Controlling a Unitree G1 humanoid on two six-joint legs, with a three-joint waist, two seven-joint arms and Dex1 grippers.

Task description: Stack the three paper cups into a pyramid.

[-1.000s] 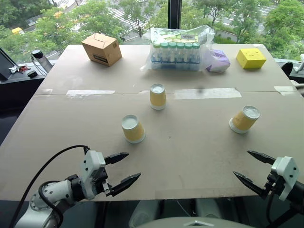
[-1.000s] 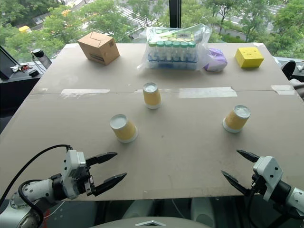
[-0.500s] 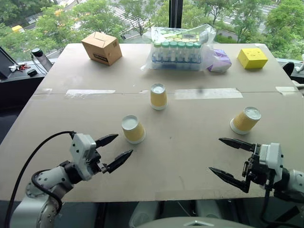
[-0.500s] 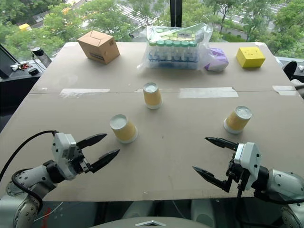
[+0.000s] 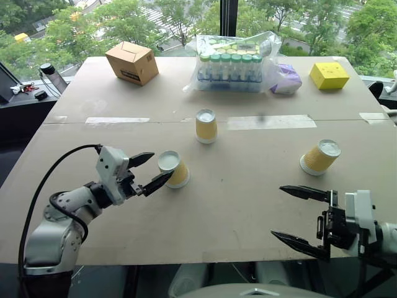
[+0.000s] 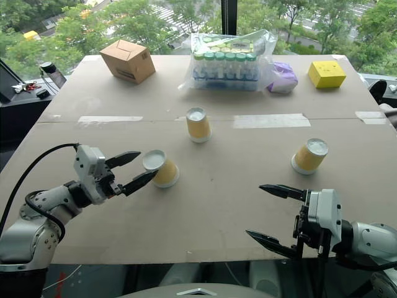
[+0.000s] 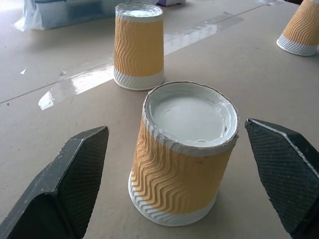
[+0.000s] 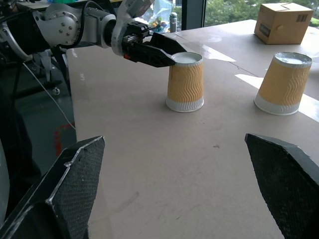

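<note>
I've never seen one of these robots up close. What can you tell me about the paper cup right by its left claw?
The cup is small, tapered, yellow-orange rippled paper with white rim and base. It stands upside down on the brown table, rim down, white base up. The left gripper is open, a finger on either side, not touching.

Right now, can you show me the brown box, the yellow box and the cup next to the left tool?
brown box (image 5: 133, 63), left eye view, front face.
yellow box (image 5: 328, 75), left eye view, top.
cup (image 7: 182, 162), left wrist view, wavy side.
</note>
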